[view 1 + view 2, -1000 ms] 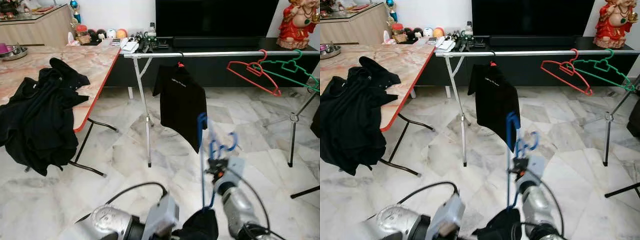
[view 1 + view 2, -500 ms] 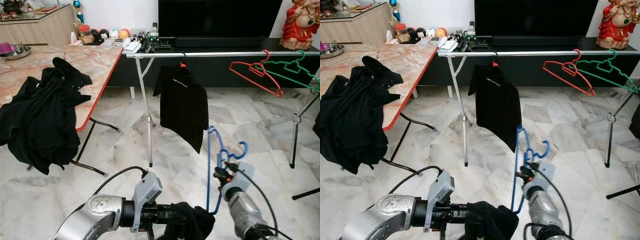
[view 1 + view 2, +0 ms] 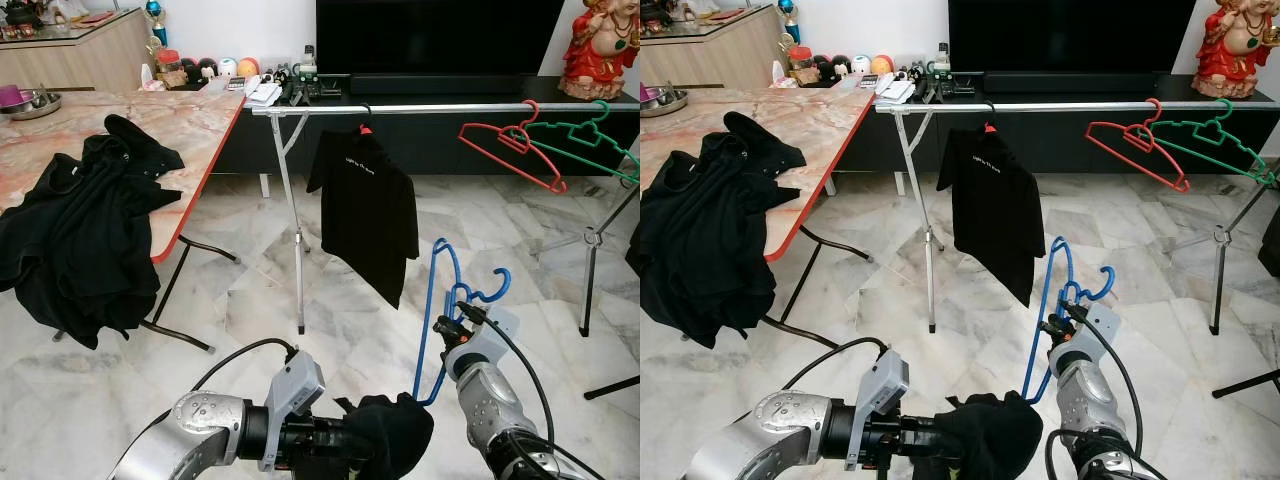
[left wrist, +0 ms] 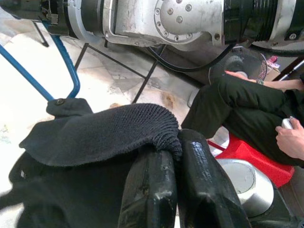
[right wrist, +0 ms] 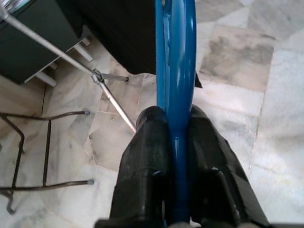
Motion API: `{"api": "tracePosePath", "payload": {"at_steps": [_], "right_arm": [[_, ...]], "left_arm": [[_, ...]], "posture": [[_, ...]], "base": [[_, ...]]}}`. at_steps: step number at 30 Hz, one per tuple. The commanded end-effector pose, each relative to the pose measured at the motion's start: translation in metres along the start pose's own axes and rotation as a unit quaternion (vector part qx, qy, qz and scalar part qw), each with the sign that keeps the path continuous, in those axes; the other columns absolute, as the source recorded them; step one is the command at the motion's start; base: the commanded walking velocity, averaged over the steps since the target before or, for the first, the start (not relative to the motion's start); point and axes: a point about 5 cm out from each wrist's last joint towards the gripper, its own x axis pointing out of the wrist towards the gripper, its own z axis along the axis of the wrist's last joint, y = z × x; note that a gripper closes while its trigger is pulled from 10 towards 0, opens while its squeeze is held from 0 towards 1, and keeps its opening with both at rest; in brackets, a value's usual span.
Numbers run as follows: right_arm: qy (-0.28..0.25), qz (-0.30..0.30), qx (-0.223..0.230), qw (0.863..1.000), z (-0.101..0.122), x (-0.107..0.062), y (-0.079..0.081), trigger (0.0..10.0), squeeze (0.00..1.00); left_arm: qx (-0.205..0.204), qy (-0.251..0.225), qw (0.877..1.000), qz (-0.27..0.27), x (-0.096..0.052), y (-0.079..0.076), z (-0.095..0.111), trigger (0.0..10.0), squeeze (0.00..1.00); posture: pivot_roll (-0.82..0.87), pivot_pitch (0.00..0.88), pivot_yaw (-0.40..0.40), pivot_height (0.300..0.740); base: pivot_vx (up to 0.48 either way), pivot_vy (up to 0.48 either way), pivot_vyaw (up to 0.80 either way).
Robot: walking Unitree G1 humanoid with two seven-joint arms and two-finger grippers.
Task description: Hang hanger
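Note:
My right gripper (image 3: 452,326) is shut on a blue hanger (image 3: 434,300), held upright low in front of me; its fingers (image 5: 147,156) clamp the blue bar (image 5: 175,71). A black garment (image 3: 388,440) hangs off the hanger's lower end. My left gripper (image 4: 176,156) is shut on the garment's knitted edge (image 4: 104,133), left of the hanger. Ahead stands a silver clothes rail (image 3: 430,107) carrying a black T-shirt (image 3: 365,210), a red hanger (image 3: 510,145) and a green hanger (image 3: 585,140).
A marble-topped folding table (image 3: 190,130) at the left holds a pile of black clothes (image 3: 80,230). The rail's legs (image 3: 295,250) stand on the marble floor. A dark TV console (image 3: 450,85) runs behind. A seated person (image 4: 247,104) is near my left arm.
My right gripper has carried the blue hanger to the right. My left arm has reached forward, holding the black garment under the hanger.

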Motion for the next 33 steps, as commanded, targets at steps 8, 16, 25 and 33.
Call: {"api": "tracePosePath", "payload": {"at_steps": [8,16,25,33], "right_arm": [[-0.041,-0.055,0.159,0.985,0.026,0.007,0.004,10.0,0.00],[0.003,0.001,0.148,0.989,0.020,0.009,0.020,10.0,0.00],[0.027,0.008,0.124,0.992,0.011,0.007,0.017,10.0,0.00],[0.017,0.006,0.130,0.991,0.019,0.008,0.015,10.0,0.00]], "left_arm": [[0.017,-0.024,0.999,-0.013,0.005,-0.002,0.009,0.0,0.00],[0.009,-0.012,1.000,-0.011,0.006,-0.002,0.001,0.0,0.00],[0.006,0.000,0.988,0.152,-0.005,0.041,-0.013,10.0,0.00],[-0.007,0.035,0.972,0.232,-0.009,0.060,-0.034,10.0,1.00]], "posture": [[0.06,0.058,-0.003,0.740],[0.05,0.051,-0.002,0.740],[0.05,0.038,-0.004,0.740],[0.04,0.040,-0.006,0.740]], "base": [[0.000,0.000,0.00],[0.000,0.000,0.00],[0.000,0.000,0.00],[0.000,0.000,0.00]]}}
